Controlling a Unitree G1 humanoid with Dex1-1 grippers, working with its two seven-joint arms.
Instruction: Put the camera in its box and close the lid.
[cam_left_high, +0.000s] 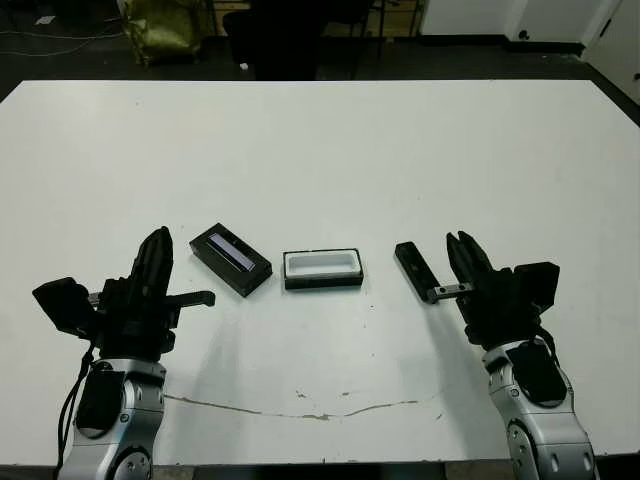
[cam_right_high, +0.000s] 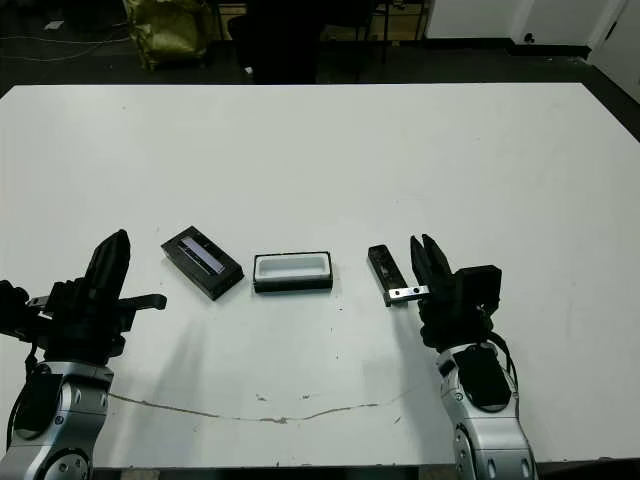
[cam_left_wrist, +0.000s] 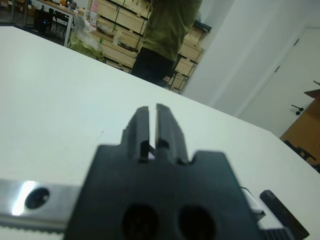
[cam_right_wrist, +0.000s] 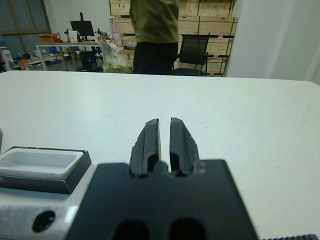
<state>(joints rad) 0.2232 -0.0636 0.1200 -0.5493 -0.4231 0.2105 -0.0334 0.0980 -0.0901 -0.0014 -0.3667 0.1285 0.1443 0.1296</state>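
Three things lie in a row on the white table (cam_left_high: 320, 150). The lid (cam_left_high: 231, 260), black with a pale stripe, rests top-up at the left and at an angle. The box (cam_left_high: 322, 268) sits open in the middle with its white lining showing, and it also appears in the right wrist view (cam_right_wrist: 42, 167). The camera (cam_left_high: 412, 267), a slim black bar, lies to the right of the box. My left gripper (cam_left_high: 157, 242) hovers shut and empty just left of the lid. My right gripper (cam_left_high: 461, 243) is shut and empty just right of the camera.
A thin dark crack line (cam_left_high: 300, 412) runs along the table's near edge. A person in an olive top (cam_right_wrist: 155, 25) stands beyond the far edge, near a black chair (cam_right_wrist: 192, 52). Shelves and desks fill the room behind.
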